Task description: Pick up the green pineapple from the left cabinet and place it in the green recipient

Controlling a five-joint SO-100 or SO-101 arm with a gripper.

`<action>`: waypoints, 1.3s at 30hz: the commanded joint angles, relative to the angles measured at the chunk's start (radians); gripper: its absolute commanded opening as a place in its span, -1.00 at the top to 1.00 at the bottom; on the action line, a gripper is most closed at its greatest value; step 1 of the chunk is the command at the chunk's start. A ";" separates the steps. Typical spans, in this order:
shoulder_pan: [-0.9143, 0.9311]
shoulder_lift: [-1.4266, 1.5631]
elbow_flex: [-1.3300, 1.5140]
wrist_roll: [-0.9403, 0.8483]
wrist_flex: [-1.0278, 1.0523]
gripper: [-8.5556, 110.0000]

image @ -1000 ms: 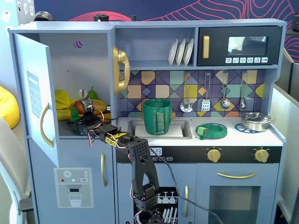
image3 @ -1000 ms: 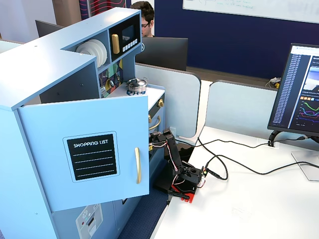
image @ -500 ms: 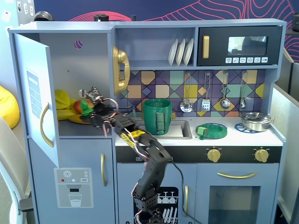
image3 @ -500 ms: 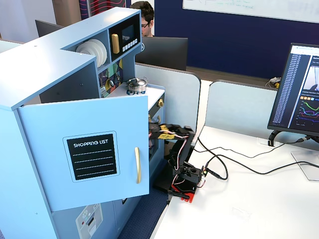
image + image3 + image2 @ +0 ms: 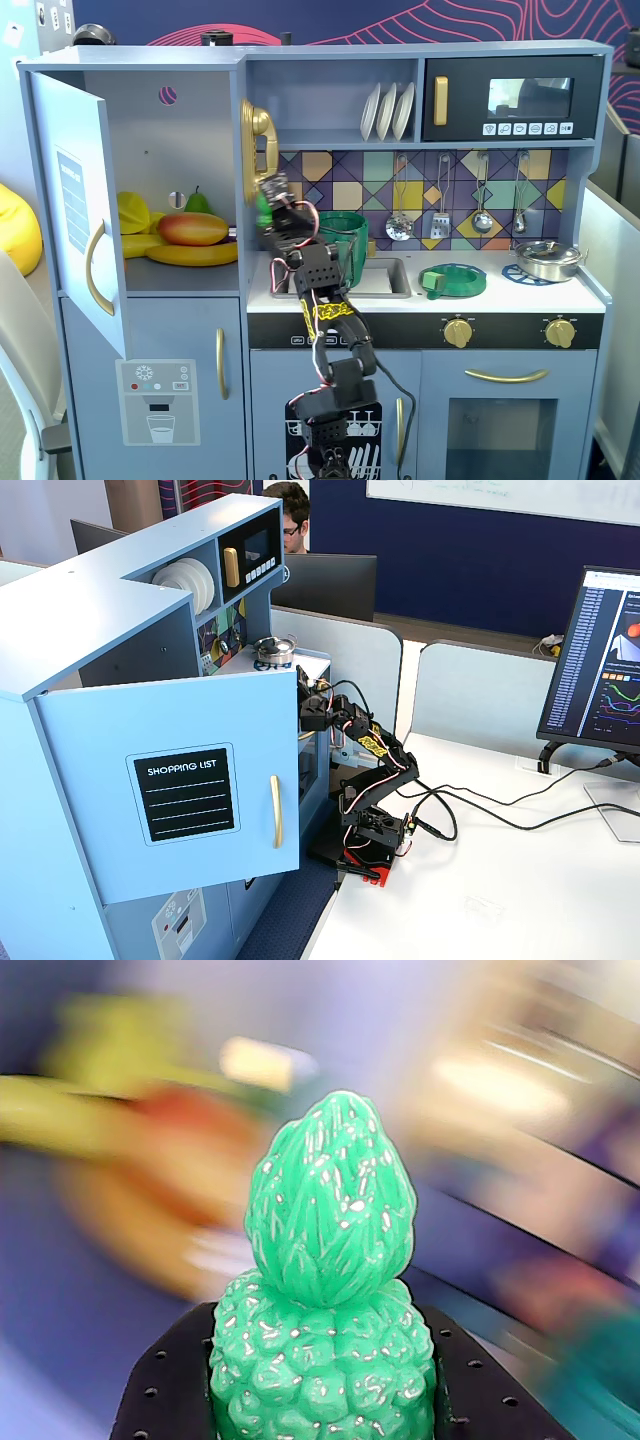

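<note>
Your tool (image 5: 266, 200) grips the pineapple (image 5: 325, 1300), crown pointing away from the wrist. The pot (image 5: 345, 238) lies right and slightly below it at frame centre; carry it that way.

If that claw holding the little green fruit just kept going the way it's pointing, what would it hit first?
Probably the gold toy telephone just above the gripper, which points up and slightly left with the green pineapple clamped in it. Depth is unclear, so it might pass in front.

Frontal view, side view, wrist close-up.
</note>
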 commanded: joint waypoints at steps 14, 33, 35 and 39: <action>0.310 -0.752 -0.664 0.107 -0.161 0.77; 0.311 -0.445 -0.325 0.275 -0.158 0.08; 0.301 -0.282 -0.219 0.281 -0.060 0.10; 0.322 -0.021 -0.035 0.276 0.123 0.10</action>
